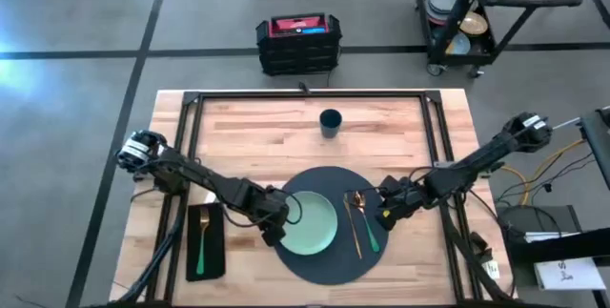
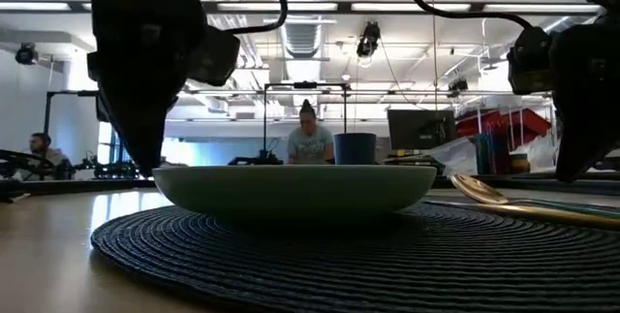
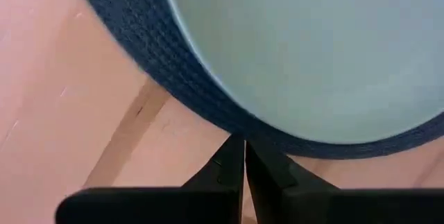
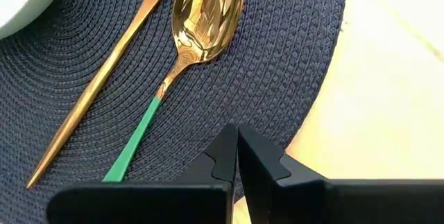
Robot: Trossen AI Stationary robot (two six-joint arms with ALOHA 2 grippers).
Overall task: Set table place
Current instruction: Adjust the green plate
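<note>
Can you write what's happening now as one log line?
left gripper shut by plate | right gripper shut by spoon | cup set

Spoon (image 4: 208, 9): bowl tip and handle end (green) running off frame; cart (image 1: 486, 8) dishes blurring, unidentifiable.

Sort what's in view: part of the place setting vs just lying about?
Job:
placemat
plate on it
spoon and second gold piece on the mat, right of the plate
napkin with a green-handled piece
cup
left gripper and right gripper, both shut

Lying about:
black crate on the floor
cart of dishes
</note>
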